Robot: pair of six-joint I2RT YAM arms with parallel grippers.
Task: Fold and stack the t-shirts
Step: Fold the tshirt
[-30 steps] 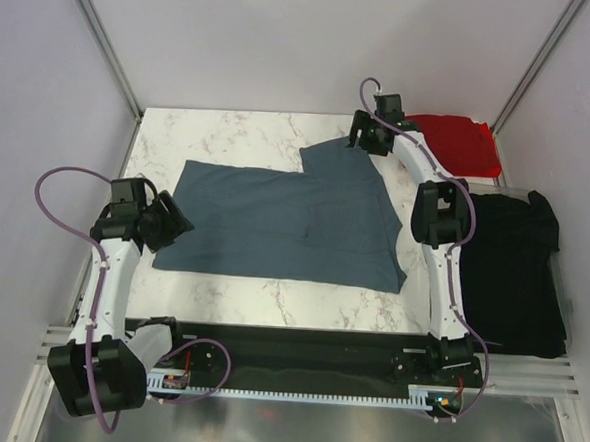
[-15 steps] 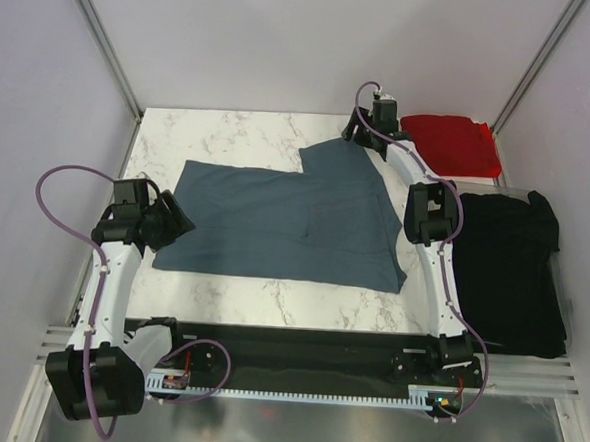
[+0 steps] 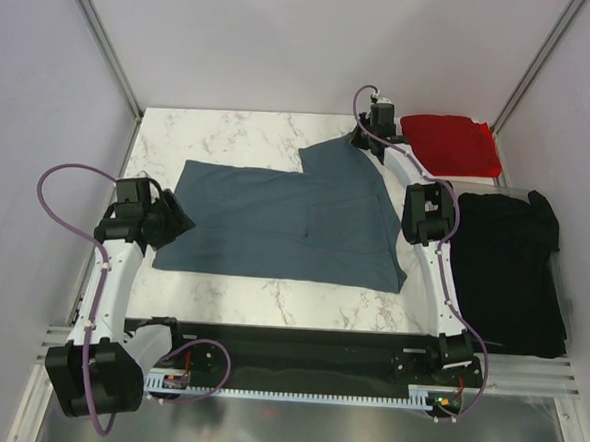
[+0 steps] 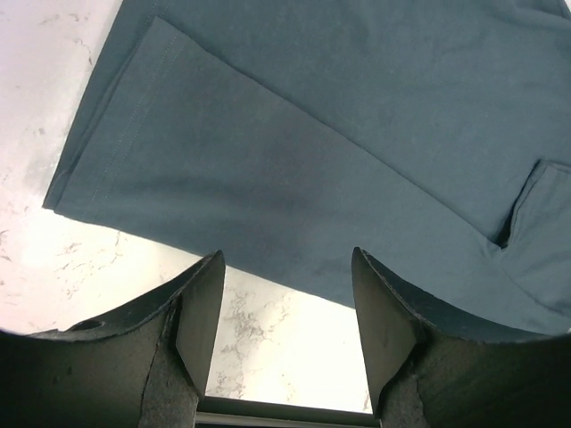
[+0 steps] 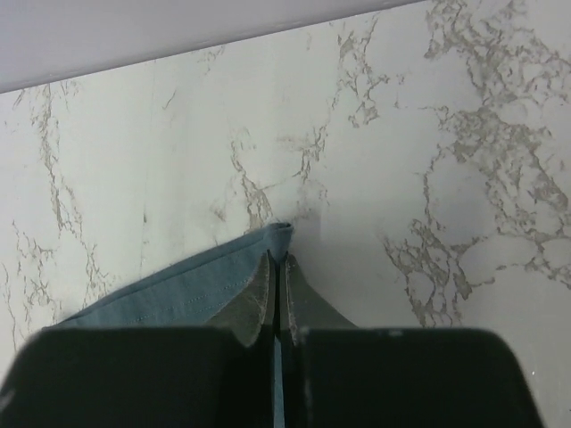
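1. The blue-grey t-shirt (image 3: 285, 220) lay spread flat in the middle of the white marble table (image 3: 230, 132). It was smooth and nearly wrinkle-free, with one flap reaching toward the far right.
2. The left wrist view showed its stitched hem (image 4: 107, 152) running to a corner near the table's left side, and a folded flap of cloth (image 4: 544, 223) at the right edge of the picture.
3. The red t-shirt (image 3: 450, 143) sat folded at the far right corner. The black t-shirt (image 3: 507, 274) lay on the right side, apart from the blue-grey one.
4. The right gripper (image 5: 278, 267) had its jaws pressed together on the far corner of the blue-grey t-shirt, pinching the cloth edge just above the marble.
5. The left gripper (image 4: 285, 276) hung over the shirt's near-left hem with its jaws well apart and nothing between them.
6. The right arm (image 3: 426, 214) crossed the shirt's right edge and covered part of the black cloth. Whether that dark heap was one shirt or several could not be told.
7. The right wrist's own housing blocked the bottom of its view, and the left wrist view cut the shirt off at top and right.
8. Purple cables (image 3: 56, 191) looped from both arms, and a metal rail (image 3: 295, 381) ran along the near edge.
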